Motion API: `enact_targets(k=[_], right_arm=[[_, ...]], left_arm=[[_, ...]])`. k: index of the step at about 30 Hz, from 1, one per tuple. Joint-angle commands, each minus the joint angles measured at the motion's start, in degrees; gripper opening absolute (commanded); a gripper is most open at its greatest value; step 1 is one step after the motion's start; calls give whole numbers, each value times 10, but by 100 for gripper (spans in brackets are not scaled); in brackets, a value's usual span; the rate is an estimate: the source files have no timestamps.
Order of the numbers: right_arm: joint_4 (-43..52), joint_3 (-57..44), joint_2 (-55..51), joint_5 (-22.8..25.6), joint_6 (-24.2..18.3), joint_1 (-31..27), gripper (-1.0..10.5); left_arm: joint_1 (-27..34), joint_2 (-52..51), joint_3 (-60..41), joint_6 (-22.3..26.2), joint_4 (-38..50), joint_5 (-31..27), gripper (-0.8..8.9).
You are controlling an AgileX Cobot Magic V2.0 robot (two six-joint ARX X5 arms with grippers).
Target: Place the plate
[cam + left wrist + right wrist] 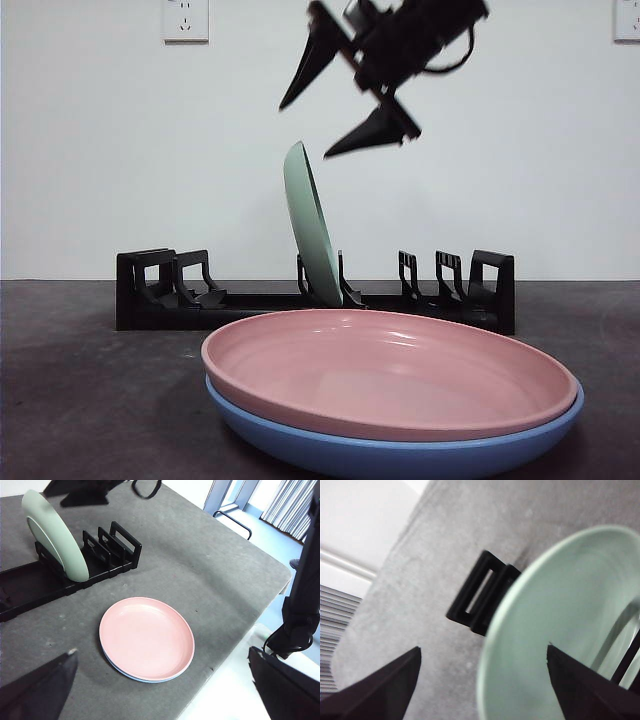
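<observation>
Green plate (312,228) stands tilted in middle slot of black rack (490,290). Right tool (345,100) hovers just above its rim, jaws spread, empty. Judged best: move down, close on rim. Left tool (160,692) waits, agape.

Green plate (311,225) upright in rack (480,300)

White wall outlet (185,20), grey table (80,400).

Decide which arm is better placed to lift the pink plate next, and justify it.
Probably the left. The left gripper hangs open facing the round pink plate stacked on the blue plate, while the right gripper hangs open above the pale green plate standing in the black rack.
</observation>
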Motion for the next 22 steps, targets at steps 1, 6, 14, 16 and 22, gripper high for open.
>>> enact_targets(k=[1,6,14,16,22], right_arm=[[14,14,16,0,-18,9,371],[23,14,25,14,-23,15,255],[25,14,35,13,-25,18,48],[26,14,35,13,-24,18,9],[23,16,34,12,-18,18,9]], left_arm=[[-5,0,11,0,5,1,558],[-5,0,11,0,5,1,558],[-5,0,11,-1,5,1,558],[-5,0,11,0,5,1,558],[-5,0,11,0,5,1,558]])
